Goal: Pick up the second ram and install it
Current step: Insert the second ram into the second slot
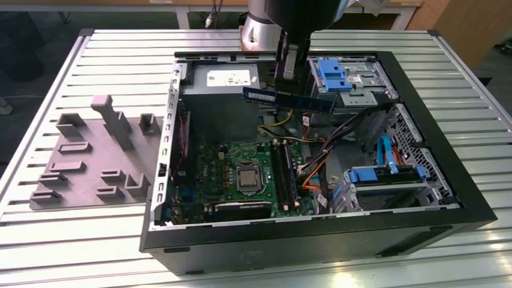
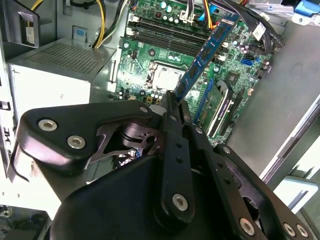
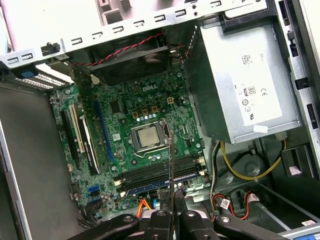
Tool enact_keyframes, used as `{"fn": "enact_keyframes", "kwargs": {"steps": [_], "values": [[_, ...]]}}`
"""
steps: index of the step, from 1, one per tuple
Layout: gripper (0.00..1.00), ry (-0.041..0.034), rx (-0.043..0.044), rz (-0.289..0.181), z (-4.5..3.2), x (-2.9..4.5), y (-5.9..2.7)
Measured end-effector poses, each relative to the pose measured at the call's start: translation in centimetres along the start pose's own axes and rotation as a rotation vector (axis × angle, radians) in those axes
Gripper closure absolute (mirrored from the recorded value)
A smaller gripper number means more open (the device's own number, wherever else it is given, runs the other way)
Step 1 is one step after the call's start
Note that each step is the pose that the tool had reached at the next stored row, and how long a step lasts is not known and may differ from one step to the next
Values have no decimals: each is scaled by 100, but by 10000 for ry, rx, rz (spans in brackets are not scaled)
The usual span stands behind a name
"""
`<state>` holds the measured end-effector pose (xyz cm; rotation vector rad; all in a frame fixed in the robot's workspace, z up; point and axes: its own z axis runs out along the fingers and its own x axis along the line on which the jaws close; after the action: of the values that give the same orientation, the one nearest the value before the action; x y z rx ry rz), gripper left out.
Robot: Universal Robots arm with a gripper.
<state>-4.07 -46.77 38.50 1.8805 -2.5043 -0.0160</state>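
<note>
The second ram [image 1: 289, 99] is a thin dark blue-green strip held level in the air above the open computer case, mostly to the right of the grey power supply [image 1: 217, 81] in the exterior view. My gripper [image 1: 285, 85] comes down from above and is shut on the strip's upper edge near its middle. In the second wrist view the ram [image 2: 206, 51] reaches out from the gripper [image 2: 173, 99] over the green motherboard [image 2: 150, 70]. In the first wrist view the ram [image 3: 171, 165] shows edge-on as a thin line above the black slot rails [image 3: 160, 175], with the gripper [image 3: 171, 216] shut on it.
The black case [image 1: 320, 240] lies open on a slatted metal table [image 1: 80, 252]. Inside it are the motherboard [image 1: 224, 162], slot rails [image 1: 284, 174], loose cables [image 1: 328, 156] and blue-tabbed drive cages [image 1: 344, 75]. A grey moulded fixture [image 1: 96, 156] sits at the exterior view's left.
</note>
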Motion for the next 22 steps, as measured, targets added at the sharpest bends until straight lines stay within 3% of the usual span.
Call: {"fn": "enact_keyframes", "kwargs": {"steps": [5,22], "values": [[86,1,0,48,0,0,0],[86,-12,-1,1011,7,0,0]]}}
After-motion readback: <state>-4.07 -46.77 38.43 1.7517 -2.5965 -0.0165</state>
